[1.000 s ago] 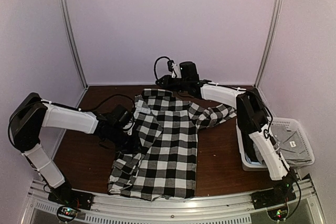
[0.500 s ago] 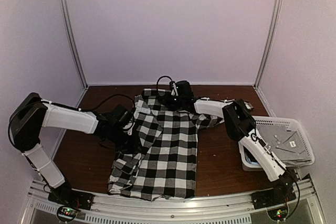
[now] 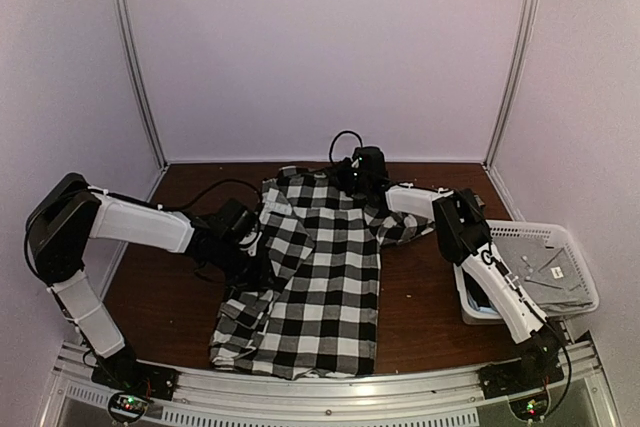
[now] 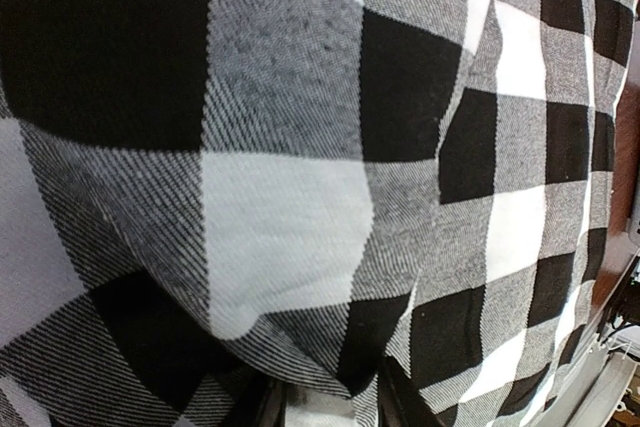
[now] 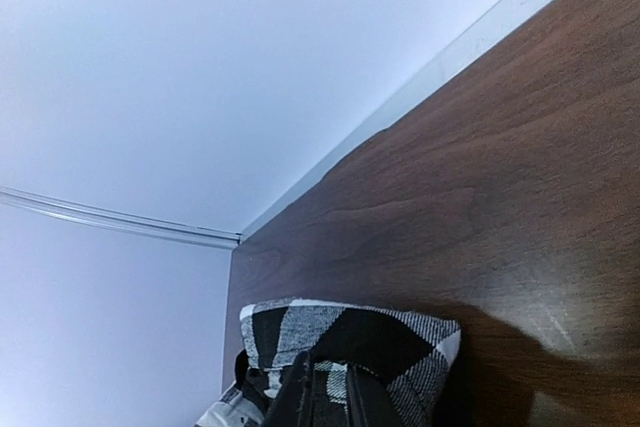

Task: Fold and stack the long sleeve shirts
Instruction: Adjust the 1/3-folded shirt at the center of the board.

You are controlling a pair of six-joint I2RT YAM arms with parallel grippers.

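Observation:
The black-and-white checked shirt [image 3: 312, 277] lies spread in the middle of the brown table [image 3: 420, 297], collar towards the back. My left gripper [image 3: 260, 262] is at its left edge, by the folded-in sleeve. In the left wrist view the checked cloth [image 4: 300, 167] fills the frame and drapes over my gripper [image 4: 330, 392], which is shut on a fold. My right gripper [image 3: 360, 179] is at the collar end. In the right wrist view it [image 5: 333, 387] is shut on a raised fold of checked cloth [image 5: 385, 337]. The grey shirt [image 3: 545, 269] lies in the basket.
The white lattice basket [image 3: 580, 247] stands at the table's right edge, beside the right arm's base. Pale walls and metal posts [image 3: 135, 57] close the back and sides. A metal rail [image 3: 330, 387] runs along the near edge.
My right gripper has come from the back of the table down onto the collar end, then shifted a little right. The right sleeve lies about where it was. The left arm has hardly moved.

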